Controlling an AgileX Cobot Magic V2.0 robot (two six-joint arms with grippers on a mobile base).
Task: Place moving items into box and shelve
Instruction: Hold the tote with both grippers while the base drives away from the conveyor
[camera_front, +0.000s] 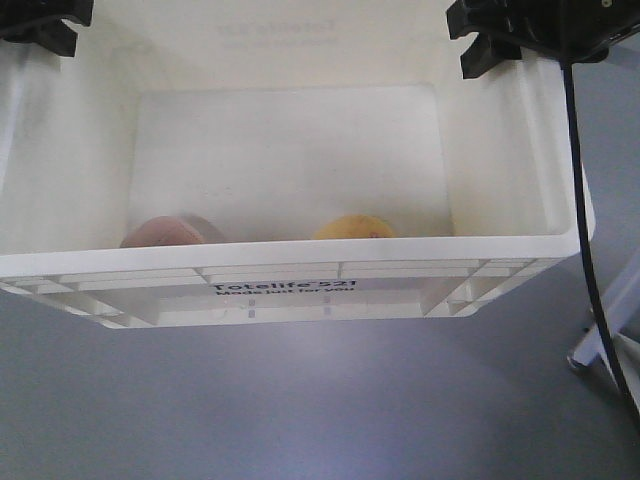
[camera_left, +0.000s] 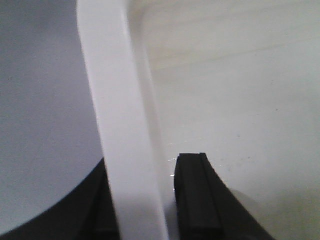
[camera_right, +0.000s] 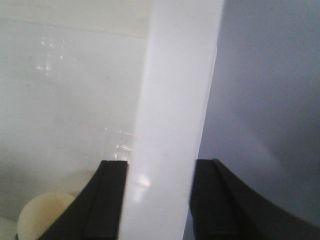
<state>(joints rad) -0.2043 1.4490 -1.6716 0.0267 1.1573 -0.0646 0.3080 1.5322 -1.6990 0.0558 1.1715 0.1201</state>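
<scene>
A white box printed "Totelife 521" is held at both side walls. The left gripper and the right gripper each have jaws clamped across its rim, one finger inside and one outside, as the wrist views show. Only the front view shows both moving items on the box floor against the near wall, well apart from the jaws — a pinkish-brown lump to the left, a yellow-tan lump to the right — while the right wrist view catches one pale lump.

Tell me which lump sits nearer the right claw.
The yellow lump, right of the pinkish lump, at the crate side the right claw grips.
</scene>
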